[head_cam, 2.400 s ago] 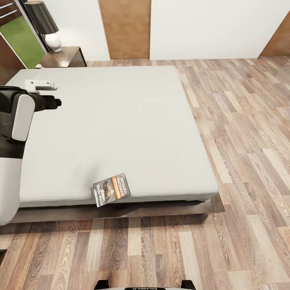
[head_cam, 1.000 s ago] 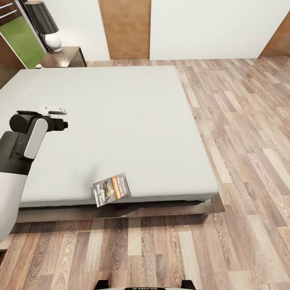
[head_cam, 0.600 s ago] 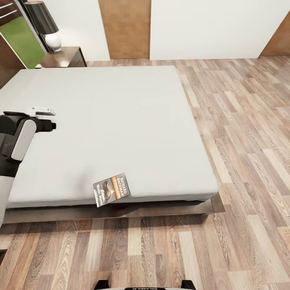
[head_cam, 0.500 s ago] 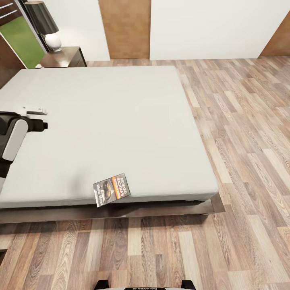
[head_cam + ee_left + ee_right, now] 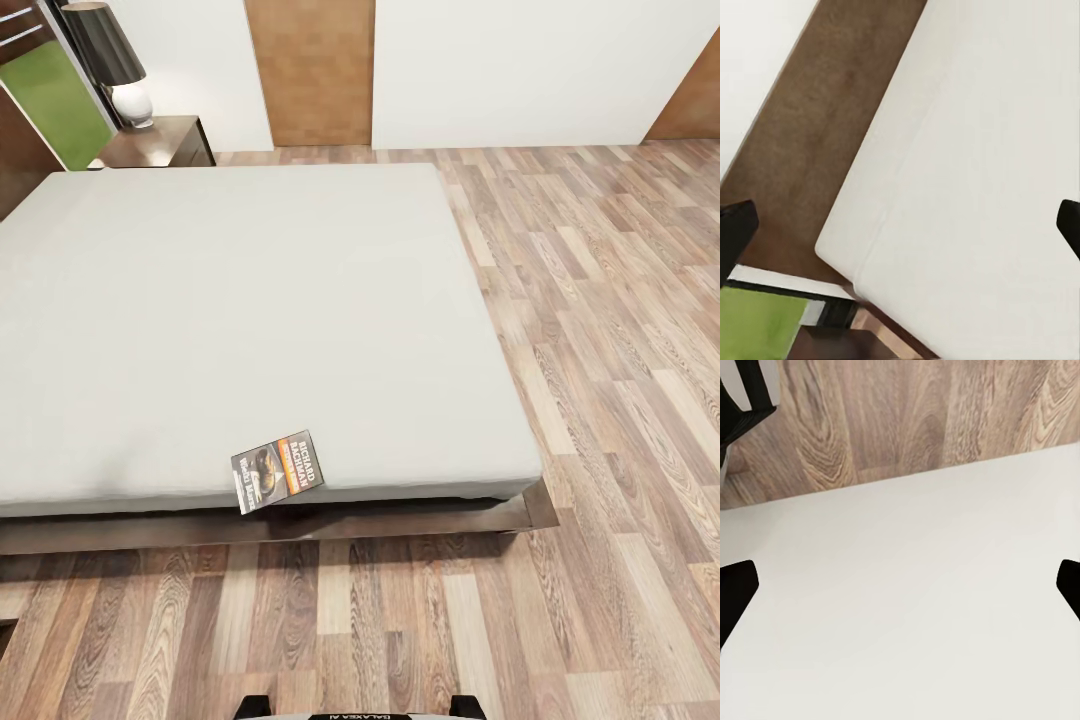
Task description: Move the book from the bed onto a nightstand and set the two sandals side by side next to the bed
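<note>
Nearest the robot in the head view, the dark edge of its own base (image 5: 360, 708) shows just above the bottom of the picture, standing on the light wood-plank floor (image 5: 600, 420). Just beyond a strip of that floor lies the near edge of the bed (image 5: 250, 320), its dark brown frame (image 5: 300, 525) jutting out under the plain light-grey mattress. The book (image 5: 277, 471) lies on the mattress at this near edge, tilted, its lower corner hanging slightly over the side toward the frame; its cover shows a dark picture and an orange band with white lettering. The rest of the mattress stretches away bare. At the far left corner of the bed stands the nightstand (image 5: 160, 142), dark reddish-brown, carrying a lamp (image 5: 112, 60) with a black shade and a white rounded base; beside it a green panel (image 5: 55, 100) shows at the left edge. Behind the bed rise white walls (image 5: 510, 70) with a tan wooden door (image 5: 310, 70) between them, and a second tan door (image 5: 690, 100) at the far right. In the left wrist view the left end effector (image 5: 900, 232) has its two dark fingertips (image 5: 733, 232) set wide apart at opposite edges of the picture, open and holding nothing, looking at a corner of the mattress against the brown headboard (image 5: 817, 127). In the right wrist view the right end effector (image 5: 900, 592) is likewise spread open and empty, its fingertips (image 5: 735, 589) far apart over a pale surface with wood-plank floor beyond it.
</note>
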Available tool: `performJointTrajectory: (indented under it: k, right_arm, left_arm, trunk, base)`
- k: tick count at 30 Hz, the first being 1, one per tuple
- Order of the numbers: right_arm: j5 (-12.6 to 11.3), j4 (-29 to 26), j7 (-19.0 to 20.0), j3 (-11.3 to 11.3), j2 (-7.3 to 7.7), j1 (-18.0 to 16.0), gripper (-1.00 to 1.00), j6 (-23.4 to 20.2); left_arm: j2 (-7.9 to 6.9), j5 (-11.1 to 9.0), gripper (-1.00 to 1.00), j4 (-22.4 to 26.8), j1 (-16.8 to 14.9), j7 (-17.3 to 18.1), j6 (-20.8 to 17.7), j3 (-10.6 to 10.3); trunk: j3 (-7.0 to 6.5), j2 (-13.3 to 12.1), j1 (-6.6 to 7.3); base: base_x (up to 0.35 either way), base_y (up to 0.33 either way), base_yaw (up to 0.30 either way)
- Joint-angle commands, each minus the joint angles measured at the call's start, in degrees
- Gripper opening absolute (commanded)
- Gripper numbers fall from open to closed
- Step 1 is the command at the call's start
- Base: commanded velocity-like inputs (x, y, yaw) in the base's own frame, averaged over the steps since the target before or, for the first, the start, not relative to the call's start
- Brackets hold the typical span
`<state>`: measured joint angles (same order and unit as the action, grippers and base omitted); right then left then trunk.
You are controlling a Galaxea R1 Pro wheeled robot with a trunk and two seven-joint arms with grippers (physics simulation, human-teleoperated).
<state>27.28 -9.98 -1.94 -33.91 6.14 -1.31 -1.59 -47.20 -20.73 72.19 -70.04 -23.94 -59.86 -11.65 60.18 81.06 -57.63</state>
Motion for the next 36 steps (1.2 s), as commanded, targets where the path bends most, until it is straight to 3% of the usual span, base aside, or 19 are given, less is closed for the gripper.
performJointTrajectory:
  k: [1, 6, 11, 19, 26, 32, 36]
  right_arm:
    - [0.4, -0.04, -0.08, -0.2, -0.01, -0.07, 1.0, -0.17]
    - [0.41, -0.04, -0.03, -0.19, 0.0, -0.2, 1.0, -0.17]
    - [0.41, -0.04, -0.01, -0.19, -0.01, -0.28, 1.0, -0.12]
    - [0.35, 0.03, 0.0, -0.22, -0.05, -0.33, 1.0, 0.86]
    - [0.33, 0.15, -0.06, -0.26, 0.0, -0.34, 1.0, 3.47]
    - [0.32, 0.21, -0.05, -0.27, 0.01, -0.35, 1.0, 4.55]
    - [0.31, 0.2, -0.03, -0.26, 0.01, -0.34, 1.0, 4.81]
  left_arm:
    - [-1.46, -0.72, 1.0, 0.07, 0.08, -0.59, -0.14, -0.27]
    - [-7.14, -0.56, 1.0, 0.44, 3.04, -0.48, -0.14, -0.41]
    - [-9.67, -0.43, 1.0, 1.92, 7.79, -0.43, -0.14, -0.36]
    - [-10.98, -0.36, 1.0, 3.03, 10.91, -0.42, -0.14, -0.36]
    - [-11.28, -0.3, 1.0, 3.11, 12.47, -0.41, -0.14, -0.38]
    - [-11.16, -0.34, 1.0, 3.07, 17.29, -0.45, -0.14, -0.39]
    - [-10.93, -0.54, 1.0, 2.87, 22.49, -0.48, -0.14, -0.34]
  trunk:
    - [0.03, 0.02, 0.0]
    - [0.03, 0.02, 0.0]
    - [0.03, 0.02, 0.0]
    - [0.02, 0.02, 0.0]
    - [-0.33, 0.02, 0.0]
    - [-0.82, 0.02, 0.0]
    - [-1.17, 0.02, 0.0]
  base:
    - [0.0, 0.0, 0.0]
    - [0.0, 0.0, 0.0]
    - [0.0, 0.0, 0.0]
    - [0.0, 0.0, 0.0]
    - [0.0, 0.0, 0.0]
    - [0.0, 0.0, 0.0]
    - [0.0, 0.0, 0.0]
